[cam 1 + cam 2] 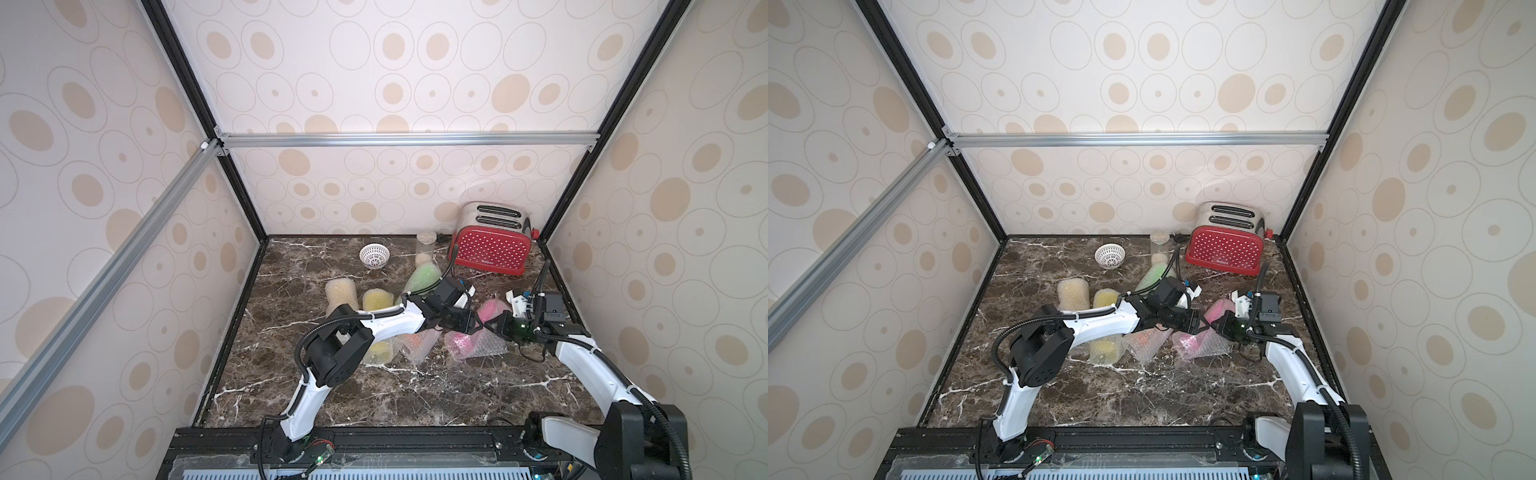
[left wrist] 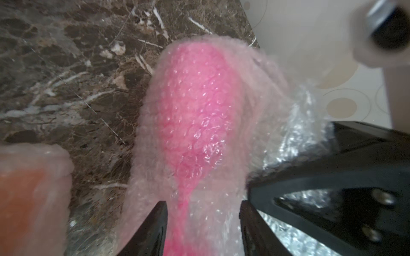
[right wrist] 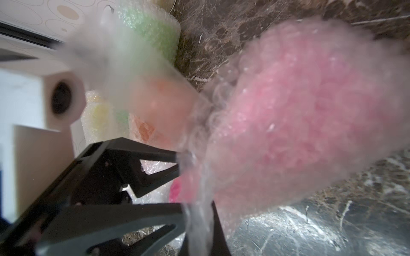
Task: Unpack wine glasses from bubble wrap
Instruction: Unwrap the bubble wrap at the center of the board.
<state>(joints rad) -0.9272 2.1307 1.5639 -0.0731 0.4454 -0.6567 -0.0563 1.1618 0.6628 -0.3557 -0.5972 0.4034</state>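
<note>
A pink wine glass [image 1: 493, 309] lies on the marble, still inside bubble wrap [image 1: 478, 347], between my two grippers. My left gripper [image 2: 203, 206] is open, its jaws standing on either side of the wrapped pink stem [image 2: 184, 212]. In a top view the left gripper [image 1: 478, 323] sits over the middle of the bundle. My right gripper [image 3: 199, 217] is shut on a fold of the bubble wrap [image 3: 199, 230] and is seen in a top view [image 1: 501, 325] too. Wrapped green [image 1: 424, 276], yellow [image 1: 376, 300] and orange [image 1: 415, 343] glasses lie to the left.
A red toaster [image 1: 490, 247] stands at the back right, beside it a clear jar [image 1: 426, 245] and a white lattice bowl [image 1: 374, 256]. A pale bubble wrap tube [image 1: 341, 293] and another yellow bundle [image 1: 380, 352] lie under the left arm. Walls enclose the table on three sides.
</note>
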